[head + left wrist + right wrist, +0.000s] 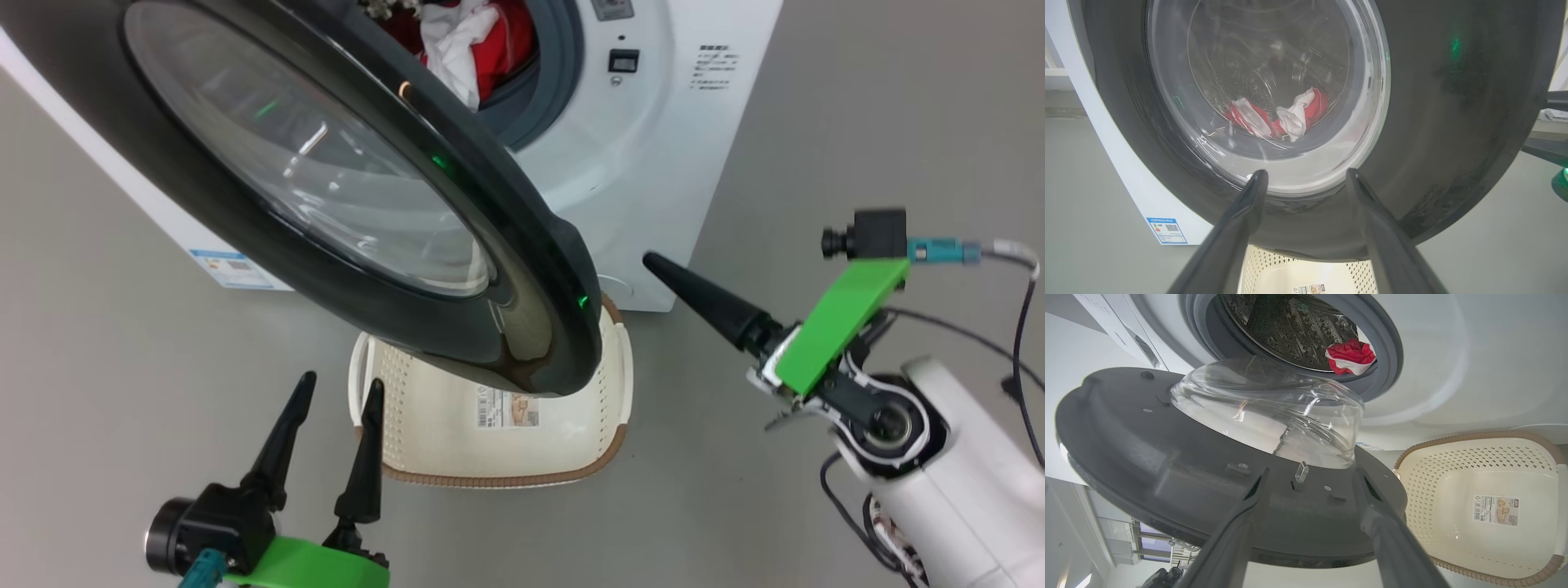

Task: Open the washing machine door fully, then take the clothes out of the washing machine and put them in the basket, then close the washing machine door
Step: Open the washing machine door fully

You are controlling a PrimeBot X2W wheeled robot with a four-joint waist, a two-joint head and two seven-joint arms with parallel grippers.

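door: large round washing machine door [326,180], wide glossy black rim, bulging clear glass bowl at centre; swung partway out from the opening, free edge hanging over the far part of the basket in the head view
door faces: outer side toward the left gripper, inner side with the glass bowl toward the right gripper
machine: big white front-loading washing machine [653,147], blue-grey rubber ring, perforated steel drum, small printed labels on the front; stands on the grey floor [122,367]
clothes: bright red fabric clothes [482,41] with white panels, bunched inside the drum at the lower front of the opening, just behind the rubber ring
basket: small cream-white perforated plastic basket [506,478], brown woven-look rim, white side handles; on the floor right in front of the machine, partly under the door; paper label on its bottom
left gripper [341,382]: fingers spread apart, gripping nothing, pointing at the door's outer face, near the basket's left corner
right gripper [1310,473]: fingers spread, nothing between them, aimed at the door's inner face; the head view shows its tip clear of the door edge
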